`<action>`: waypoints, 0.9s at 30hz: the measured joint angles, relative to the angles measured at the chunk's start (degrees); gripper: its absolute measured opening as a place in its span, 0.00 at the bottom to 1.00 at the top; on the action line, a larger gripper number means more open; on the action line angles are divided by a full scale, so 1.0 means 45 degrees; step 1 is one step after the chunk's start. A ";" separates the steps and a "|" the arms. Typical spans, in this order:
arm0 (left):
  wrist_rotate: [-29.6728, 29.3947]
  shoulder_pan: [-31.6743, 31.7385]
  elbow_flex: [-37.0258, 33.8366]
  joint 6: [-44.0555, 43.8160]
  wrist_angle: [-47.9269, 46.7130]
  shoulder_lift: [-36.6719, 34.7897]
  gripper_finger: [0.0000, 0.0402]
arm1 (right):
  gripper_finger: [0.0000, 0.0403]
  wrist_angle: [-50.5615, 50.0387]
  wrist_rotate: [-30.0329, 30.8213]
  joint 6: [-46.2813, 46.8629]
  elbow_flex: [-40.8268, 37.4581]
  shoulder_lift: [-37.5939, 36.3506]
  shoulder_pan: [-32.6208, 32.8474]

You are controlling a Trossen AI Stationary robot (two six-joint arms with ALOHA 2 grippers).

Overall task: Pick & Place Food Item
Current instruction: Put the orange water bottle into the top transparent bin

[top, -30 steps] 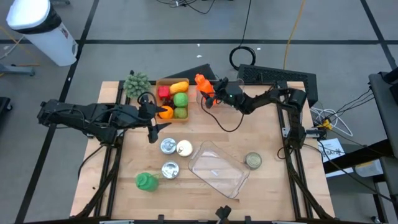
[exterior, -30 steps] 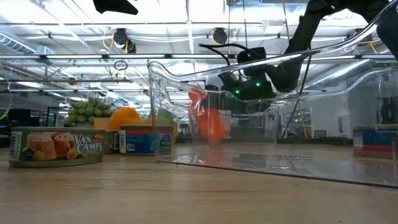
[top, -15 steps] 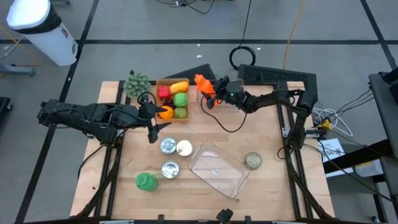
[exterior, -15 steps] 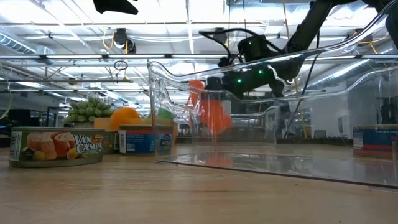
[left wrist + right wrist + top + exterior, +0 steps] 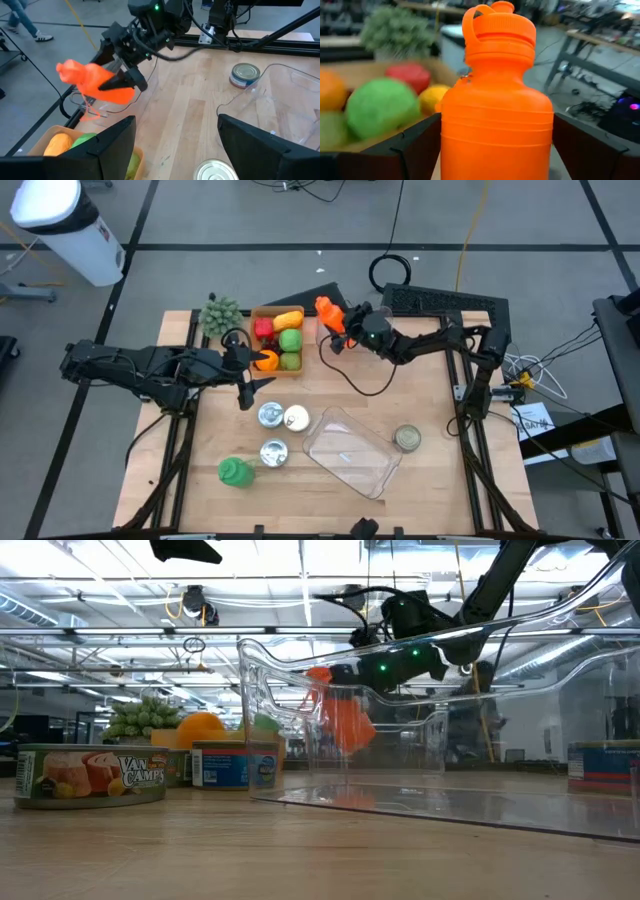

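Note:
An orange plastic bottle (image 5: 327, 311) with a looped cap hangs in the air near the table's far edge. It is just right of a wooden box (image 5: 304, 345) of toy fruit. My right gripper (image 5: 339, 325) is shut on the bottle. The low view shows the bottle (image 5: 345, 720) above the tabletop, seen through a clear container. My left gripper (image 5: 252, 375) stands open at the box's near left corner with nothing between its fingers (image 5: 112, 145). My right gripper pinches the bottle's ribbed body (image 5: 495, 135) between its two fingers (image 5: 420, 145), one on each side, below the shoulder. The fingers come about level from the table's right side. The bottle is lifted clear and tilted, its cap (image 5: 67, 67) up and toward the table's left.
A clear plastic container (image 5: 350, 452) lies at the near middle. Two cans (image 5: 270, 414) (image 5: 274, 452) and a white item (image 5: 296, 417) sit left of it, and a third can (image 5: 406, 439) sits to its right. There is also a green potted plant and a green item (image 5: 235, 471).
My right gripper has risen a little and drawn slightly toward the far edge, rolling somewhat, with the orange bottle still held. The bottle now hangs higher above the table than before.

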 joint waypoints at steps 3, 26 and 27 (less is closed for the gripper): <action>0.0000 0.0000 0.0000 -0.0005 0.0000 0.0000 0.72 | 0.87 0.0483 -0.0385 0.0574 0.0002 0.0001 0.0009; 0.0000 0.0000 0.0000 -0.0019 0.0010 0.0000 0.74 | 0.89 -0.6421 -0.2394 -0.0159 0.3681 -0.0401 -0.0107; 0.0000 0.0000 0.0000 -0.0017 0.0010 0.0000 0.74 | 0.89 -0.7211 -0.2621 -0.0213 0.4131 -0.0382 -0.0142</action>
